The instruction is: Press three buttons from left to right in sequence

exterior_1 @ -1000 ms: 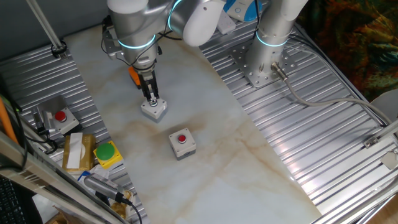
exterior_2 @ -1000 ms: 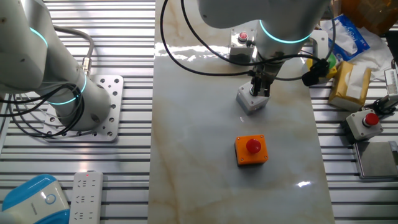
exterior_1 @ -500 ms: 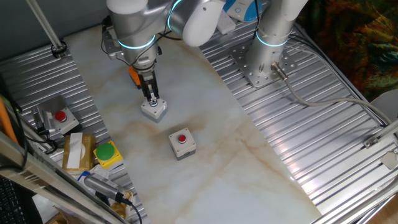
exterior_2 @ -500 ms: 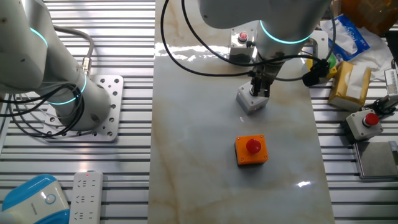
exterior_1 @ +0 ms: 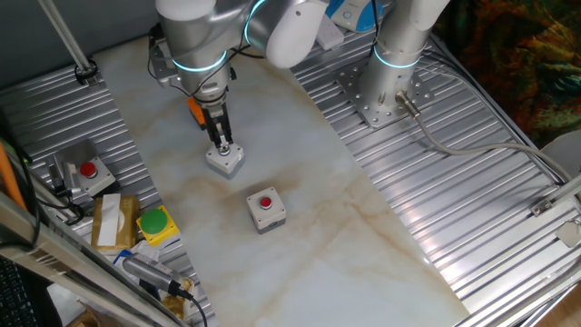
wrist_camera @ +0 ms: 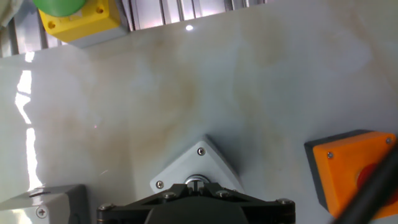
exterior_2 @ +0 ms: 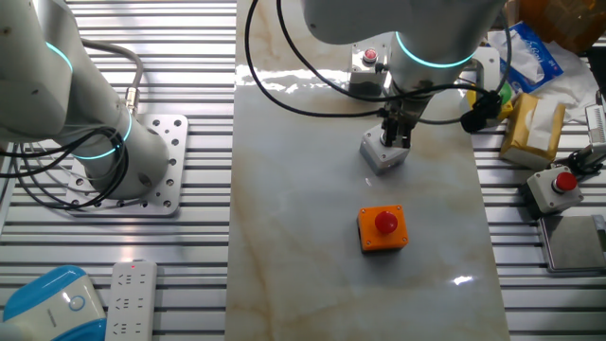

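The end effector [exterior_1: 221, 145] presses on the middle grey box [exterior_2: 383, 154], grip state unclear; the far grey box [exterior_1: 266, 210] looks left to press

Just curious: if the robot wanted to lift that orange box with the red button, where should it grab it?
Probably by two opposite flat side walls of the orange box, coming straight down from above. It sits flat with free marble around it, and the domed red button on top gives no grip.

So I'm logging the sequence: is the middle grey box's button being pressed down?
It seems so: the claw tip sits on top of the grey box, hiding its button. How far it's depressed, cannot tell.
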